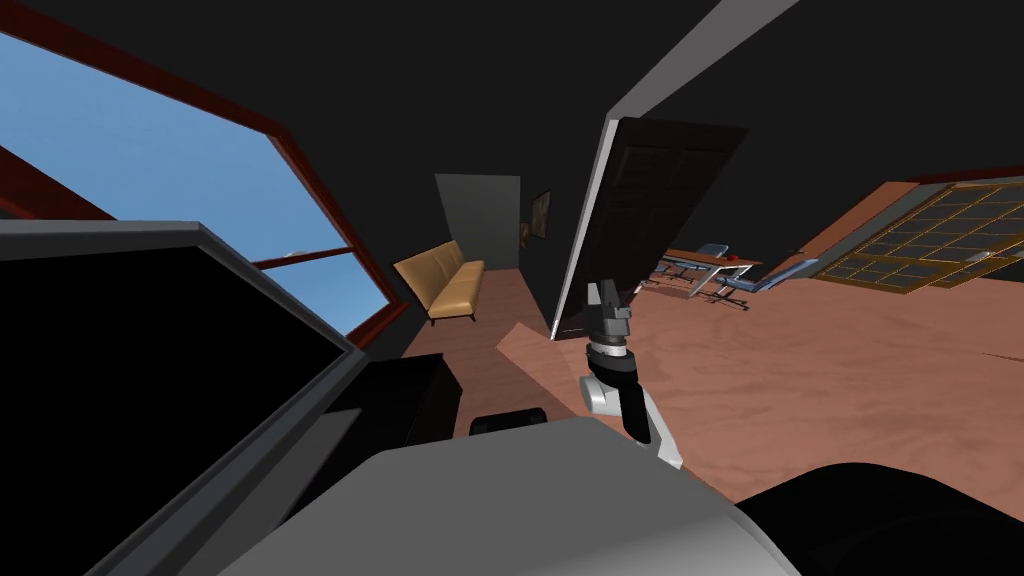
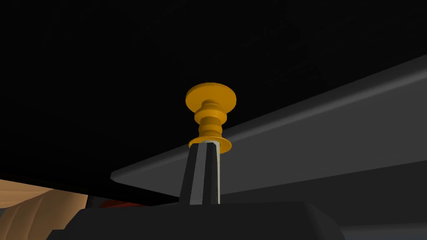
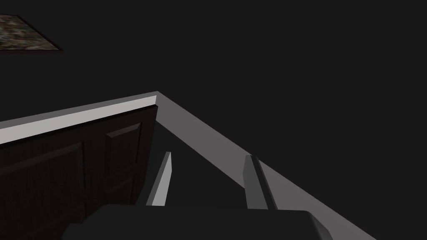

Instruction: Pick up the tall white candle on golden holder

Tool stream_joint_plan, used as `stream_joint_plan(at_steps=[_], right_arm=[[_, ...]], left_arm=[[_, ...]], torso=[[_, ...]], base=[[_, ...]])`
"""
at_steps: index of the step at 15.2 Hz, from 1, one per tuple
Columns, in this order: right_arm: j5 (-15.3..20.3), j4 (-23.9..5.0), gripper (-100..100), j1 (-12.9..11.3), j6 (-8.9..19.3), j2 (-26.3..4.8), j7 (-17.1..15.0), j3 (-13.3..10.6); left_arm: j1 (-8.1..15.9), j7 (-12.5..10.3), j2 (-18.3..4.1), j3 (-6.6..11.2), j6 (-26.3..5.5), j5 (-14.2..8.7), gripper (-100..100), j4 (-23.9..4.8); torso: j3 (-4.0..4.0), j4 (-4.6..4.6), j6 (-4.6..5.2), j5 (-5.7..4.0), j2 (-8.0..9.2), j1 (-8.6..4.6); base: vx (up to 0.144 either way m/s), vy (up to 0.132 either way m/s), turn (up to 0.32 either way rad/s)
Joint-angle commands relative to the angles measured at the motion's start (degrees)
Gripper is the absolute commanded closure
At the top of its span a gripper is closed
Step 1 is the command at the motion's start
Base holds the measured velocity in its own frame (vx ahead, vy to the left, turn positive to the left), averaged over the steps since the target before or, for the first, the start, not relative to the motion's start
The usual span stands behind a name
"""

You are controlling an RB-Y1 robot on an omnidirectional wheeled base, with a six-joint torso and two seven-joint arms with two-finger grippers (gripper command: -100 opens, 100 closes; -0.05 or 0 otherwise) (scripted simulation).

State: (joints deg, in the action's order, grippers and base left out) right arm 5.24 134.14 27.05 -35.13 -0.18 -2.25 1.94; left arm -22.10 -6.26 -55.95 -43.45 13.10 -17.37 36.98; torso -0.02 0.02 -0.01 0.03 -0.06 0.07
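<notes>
In the left wrist view my left gripper (image 2: 204, 146) is shut, its two fingers pressed together around a slim pale shaft, the candle (image 2: 205, 168), which they mostly hide. The candle's golden holder (image 2: 210, 112) sticks out just past the fingertips, its round foot pointing away from the hand. It hangs free in front of a black area and a grey ledge (image 2: 317, 137). My right gripper (image 1: 605, 305) is raised ahead of my chest and points up past a dark panelled door (image 3: 75, 166). Its fingers (image 3: 162, 183) stand open with nothing between them.
A big dark cabinet with a grey rim (image 1: 250, 290) stands close on my left, under a red-framed window (image 1: 150, 170). Further off are a tan sofa (image 1: 445, 280), the open dark door (image 1: 650, 210), and a desk with a chair (image 1: 715, 265) on the reddish-brown floor.
</notes>
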Motion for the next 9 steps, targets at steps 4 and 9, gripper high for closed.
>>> stream_joint_plan(at_steps=[4,9], right_arm=[[0.0,0.0,0,0.0,0.0,0.0,0.0,0.0],[0.0,0.0,0,0.0,0.0,0.0,0.0,0.0]], left_arm=[[-0.6,-0.5,-2.5,-1.32,1.1,-0.9,100,1.3],[-1.8,-1.7,-5.8,-3.43,1.7,-2.6,-100,3.5]], torso=[[-0.07,-0.03,0.02,-0.05,-0.11,-0.21],[-0.06,-0.02,0.04,-0.02,-0.11,-0.05]], base=[[0.04,-0.067,0.091],[0.045,-0.014,0.011]])
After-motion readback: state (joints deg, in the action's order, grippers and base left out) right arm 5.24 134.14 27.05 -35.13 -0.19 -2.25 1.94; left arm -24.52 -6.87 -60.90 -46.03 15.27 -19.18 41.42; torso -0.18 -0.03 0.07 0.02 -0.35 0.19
